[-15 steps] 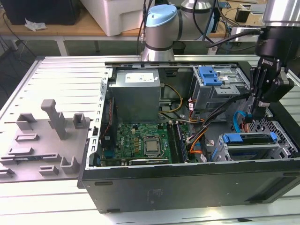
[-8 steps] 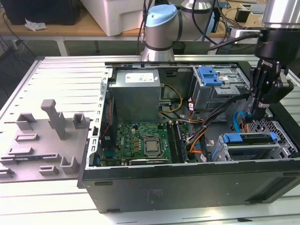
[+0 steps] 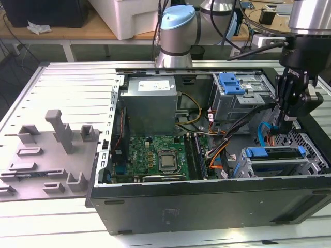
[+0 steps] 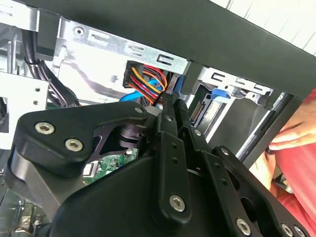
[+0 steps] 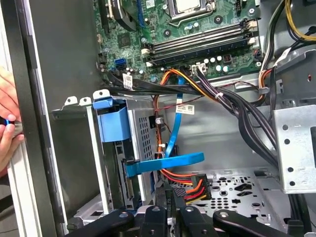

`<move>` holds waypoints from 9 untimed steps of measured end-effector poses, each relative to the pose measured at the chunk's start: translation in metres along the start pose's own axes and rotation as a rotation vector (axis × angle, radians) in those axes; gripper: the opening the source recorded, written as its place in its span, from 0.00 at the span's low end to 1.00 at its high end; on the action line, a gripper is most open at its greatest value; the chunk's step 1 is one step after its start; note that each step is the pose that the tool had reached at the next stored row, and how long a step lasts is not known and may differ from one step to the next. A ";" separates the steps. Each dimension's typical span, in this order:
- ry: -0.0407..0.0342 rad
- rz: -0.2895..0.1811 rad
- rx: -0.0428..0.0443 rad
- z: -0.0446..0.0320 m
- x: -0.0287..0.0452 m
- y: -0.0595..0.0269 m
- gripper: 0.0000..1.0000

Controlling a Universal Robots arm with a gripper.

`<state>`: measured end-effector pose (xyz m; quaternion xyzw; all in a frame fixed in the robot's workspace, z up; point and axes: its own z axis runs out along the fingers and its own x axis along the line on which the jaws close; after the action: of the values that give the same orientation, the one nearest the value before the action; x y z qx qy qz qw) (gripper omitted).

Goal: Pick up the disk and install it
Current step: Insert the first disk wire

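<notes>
While the black metal gripper (image 3: pixel 278 128) hangs inside the open black computer case (image 3: pixel 207 206), fingers (image 4: pixel 170 129) pinched narrow, the flat silver blue-framed disk (image 3: pixel 274 154) sits in the case's corner.

Open on the slatted metal counter (image 3: pixel 67 82): a black computer case (image 3: pixel 207 206). Inside, a grey power supply (image 3: pixel 150 101) just beside a green motherboard (image 3: pixel 145 155) with its processor socket (image 3: pixel 168 161). Toward the exterior view's right, a metal drive cage (image 3: pixel 243 106) topped by a blue latch (image 3: pixel 231 82). At the exterior view's left, a grey fixture plate (image 3: pixel 51 160) bearing upright blocks. In the first wrist view, a blue data cable (image 5: pixel 174 129) near red, orange and yellow power wires (image 5: pixel 190 183).
</notes>
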<state>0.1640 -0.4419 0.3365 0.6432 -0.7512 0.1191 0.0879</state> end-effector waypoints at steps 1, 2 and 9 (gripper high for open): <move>-0.0057 0.000 0.0008 0.0001 0.0007 0.0002 0.17; -0.0139 0.001 0.0023 0.0000 0.0020 0.0005 0.17; -0.0358 0.002 0.0125 -0.0002 0.0146 0.0044 0.17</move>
<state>0.1573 -0.4550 0.3405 0.6449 -0.7527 0.1123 0.0703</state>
